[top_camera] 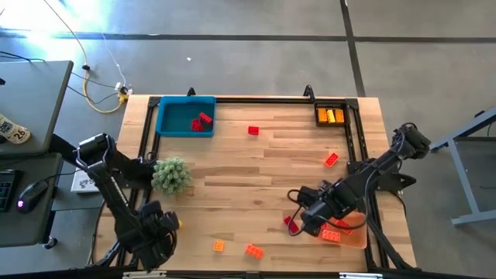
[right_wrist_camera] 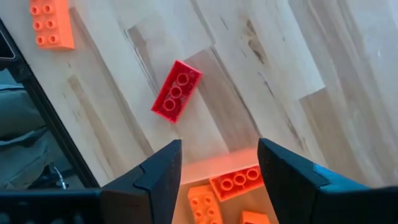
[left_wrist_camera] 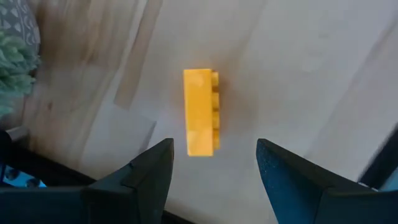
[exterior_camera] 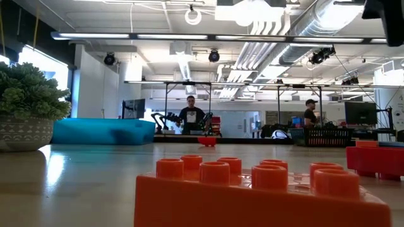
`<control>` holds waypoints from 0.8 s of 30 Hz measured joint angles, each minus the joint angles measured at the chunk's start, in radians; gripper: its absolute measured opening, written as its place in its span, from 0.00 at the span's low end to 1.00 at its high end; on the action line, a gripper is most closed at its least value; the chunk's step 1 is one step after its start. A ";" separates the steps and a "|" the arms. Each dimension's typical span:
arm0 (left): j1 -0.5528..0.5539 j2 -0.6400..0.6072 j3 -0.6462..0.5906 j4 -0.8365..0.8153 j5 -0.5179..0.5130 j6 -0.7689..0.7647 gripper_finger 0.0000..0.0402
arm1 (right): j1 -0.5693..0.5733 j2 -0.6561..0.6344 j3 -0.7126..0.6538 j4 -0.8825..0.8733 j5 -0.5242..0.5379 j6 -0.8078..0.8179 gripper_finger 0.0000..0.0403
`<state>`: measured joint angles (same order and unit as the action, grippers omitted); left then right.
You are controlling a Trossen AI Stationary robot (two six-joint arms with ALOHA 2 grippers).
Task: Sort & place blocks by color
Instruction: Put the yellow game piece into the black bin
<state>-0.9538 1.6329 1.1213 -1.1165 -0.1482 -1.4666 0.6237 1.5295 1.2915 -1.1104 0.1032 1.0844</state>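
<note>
A yellow block [left_wrist_camera: 200, 112] lies on its side on the wooden table near the front left, studs facing sideways. My left gripper [left_wrist_camera: 214, 168] hangs open over it, pointing down, its fingers clear of the block. At the near right my right gripper [right_wrist_camera: 217, 165] is open above a red block [right_wrist_camera: 177, 91] that lies flat, studs down. Just under it is an orange tray [top_camera: 353, 236] holding orange blocks [right_wrist_camera: 236, 180]. More blocks lie loose: red [top_camera: 253, 130], orange-red [top_camera: 331, 160], and two orange ones [top_camera: 218, 246] [top_camera: 253, 250].
A blue tray [top_camera: 167, 124] with red blocks stands at the far left, and a black tray [top_camera: 331, 115] with orange and yellow blocks at the far right. The green spiky plant ball [top_camera: 171, 175] sits near my left arm. People stand in the room beyond.
</note>
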 joint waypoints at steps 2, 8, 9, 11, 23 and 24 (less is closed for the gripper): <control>-0.005 0.000 -0.026 0.011 0.001 -0.001 0.54 | -0.010 0.000 0.000 0.000 0.000 -0.019 0.49; -0.001 0.001 -0.102 0.058 0.015 -0.022 0.54 | -0.035 0.000 0.000 0.000 -0.001 -0.057 0.49; 0.001 0.001 -0.113 0.077 0.020 -0.023 0.54 | -0.038 0.000 0.000 0.000 -0.002 -0.064 0.49; 0.006 0.001 -0.137 0.111 0.027 -0.022 0.54 | -0.042 0.000 0.000 0.000 -0.002 -0.072 0.49; 0.006 0.001 -0.242 0.225 0.034 -0.022 0.54 | -0.062 0.000 0.000 -0.007 -0.006 -0.100 0.49; 0.007 0.001 -0.251 0.245 0.034 -0.023 0.54 | -0.063 0.000 0.000 -0.007 -0.006 -0.101 0.49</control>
<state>-0.9466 1.6341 0.8700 -0.8711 -0.1146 -1.4894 0.5602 1.5295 1.2911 -1.1175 0.0975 0.9831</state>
